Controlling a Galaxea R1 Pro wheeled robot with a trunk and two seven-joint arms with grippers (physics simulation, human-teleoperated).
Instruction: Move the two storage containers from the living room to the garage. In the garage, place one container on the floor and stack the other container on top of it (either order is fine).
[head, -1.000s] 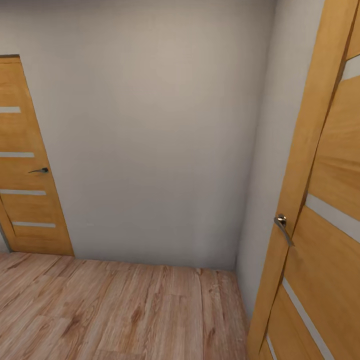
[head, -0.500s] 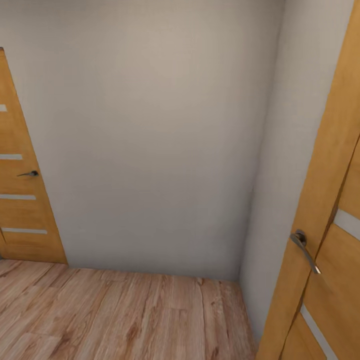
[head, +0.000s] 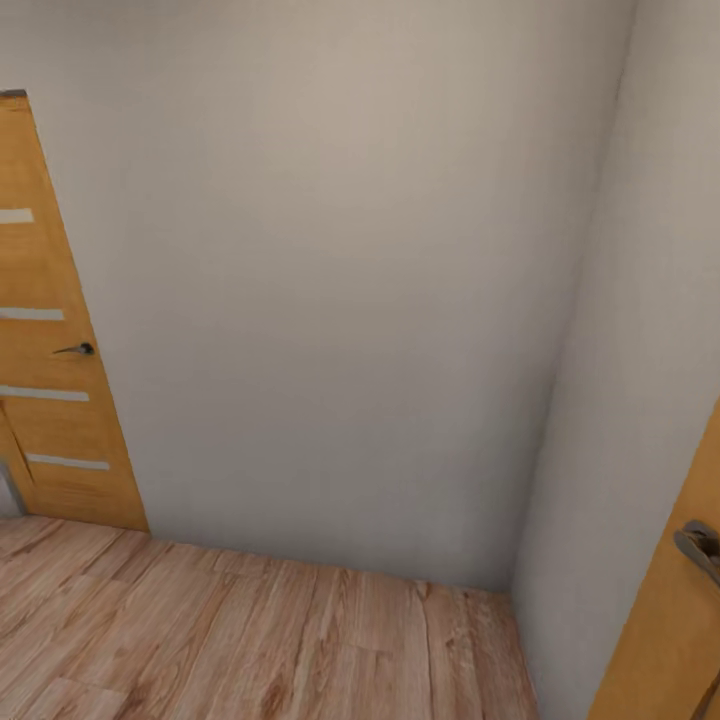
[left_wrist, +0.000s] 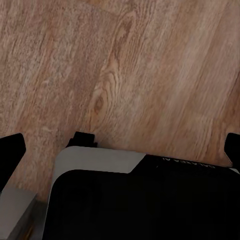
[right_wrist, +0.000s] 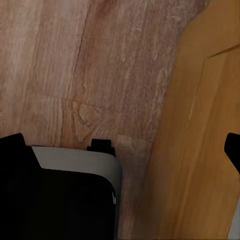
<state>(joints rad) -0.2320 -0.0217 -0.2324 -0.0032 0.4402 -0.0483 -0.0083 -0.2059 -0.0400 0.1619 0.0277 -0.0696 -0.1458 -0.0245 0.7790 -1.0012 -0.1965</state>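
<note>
1. The left gripper (left_wrist: 120, 145) hangs over the wood plank floor (left_wrist: 150, 75) with its two dark fingertips (left_wrist: 11, 150) spread wide apart and nothing between them.
2. Below it in the left wrist view sits the robot's own black and grey base (left_wrist: 140, 200).
3. The right gripper (right_wrist: 122, 145) is likewise spread, its fingertips (right_wrist: 11, 142) far apart and holding nothing.
4. It hangs over the plank floor just beside an orange wooden door (right_wrist: 200, 140); the base's grey-edged corner (right_wrist: 75, 165) lies under it.
5. In the head view a pale grey wall (head: 320, 280) meets a second wall in a corner.
6. A closed orange door (head: 50, 330) with pale stripes and a small lever handle (head: 76, 349) stands at the left.
7. At the right edge, part of another orange door (head: 670, 620) with a metal handle (head: 700, 548) shows.
8. Light plank flooring (head: 250, 640) runs up to the walls; this is not the garage's concrete.
</note>
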